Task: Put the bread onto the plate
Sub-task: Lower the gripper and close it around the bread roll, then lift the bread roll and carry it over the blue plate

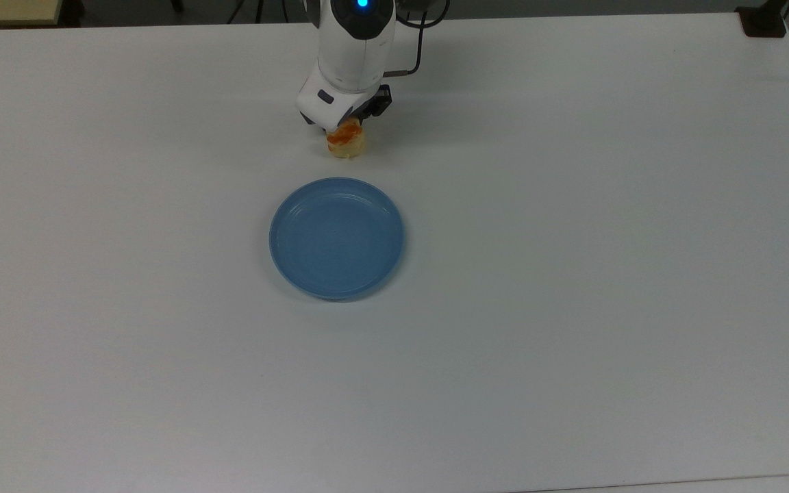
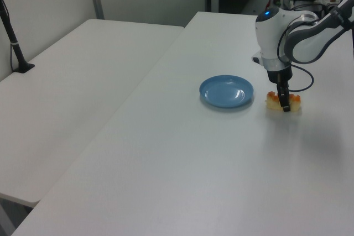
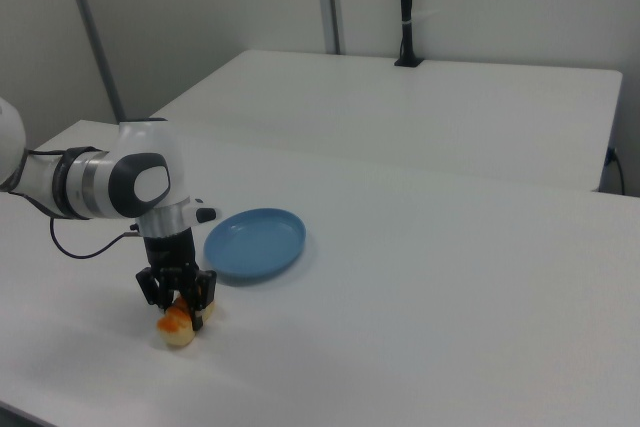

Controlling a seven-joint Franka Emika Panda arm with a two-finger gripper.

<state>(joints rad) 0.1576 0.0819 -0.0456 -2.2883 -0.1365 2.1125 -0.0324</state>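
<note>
White table (image 2: 182, 153) filling the frame, blue plate (image 2: 226, 91) right of centre, bread (image 2: 272, 101) just beside it, gripper (image 2: 285, 103) lowered onto the bread
</note>
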